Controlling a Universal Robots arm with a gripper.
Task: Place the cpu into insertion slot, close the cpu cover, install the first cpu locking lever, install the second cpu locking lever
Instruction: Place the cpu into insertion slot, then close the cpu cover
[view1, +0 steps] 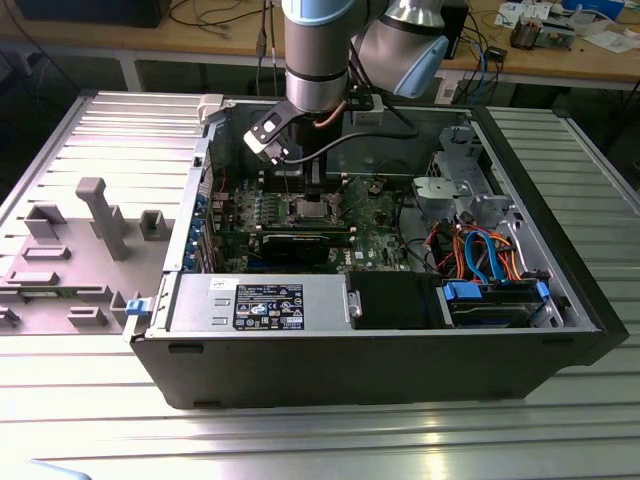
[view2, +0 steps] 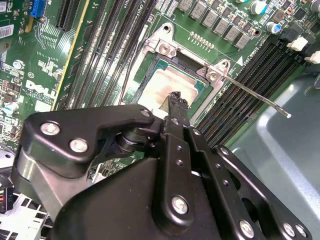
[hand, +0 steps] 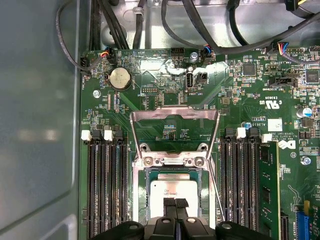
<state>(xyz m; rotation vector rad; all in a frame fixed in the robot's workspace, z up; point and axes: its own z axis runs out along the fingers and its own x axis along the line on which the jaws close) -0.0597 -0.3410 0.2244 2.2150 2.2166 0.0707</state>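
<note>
The insertion slot (hand: 141, 200) sits on the green board, between the black memory slots. The cpu (hand: 161, 191), silvery-topped, lies flat inside it, as the second wrist view also shows of the cpu (view2: 167, 82). The cpu cover (hand: 174, 114) is swung open and lies back past the slot, with green board showing through its window. My gripper (hand: 175, 203) is shut, its tips together right over the chip's middle. One thin locking lever (view2: 260, 100) sticks out raised beside the slot (view2: 162, 47). In the exterior view my gripper (view1: 310, 188) hangs just above the slot (view1: 312, 210).
The board lies in an open computer case (view1: 400, 350) on a metal table. Memory slots (hand: 105, 185) flank the socket on both sides. Cables (view1: 480, 250) and a drive cage fill the case toward the exterior view's right; a power supply (view1: 260, 305) sits along its front.
</note>
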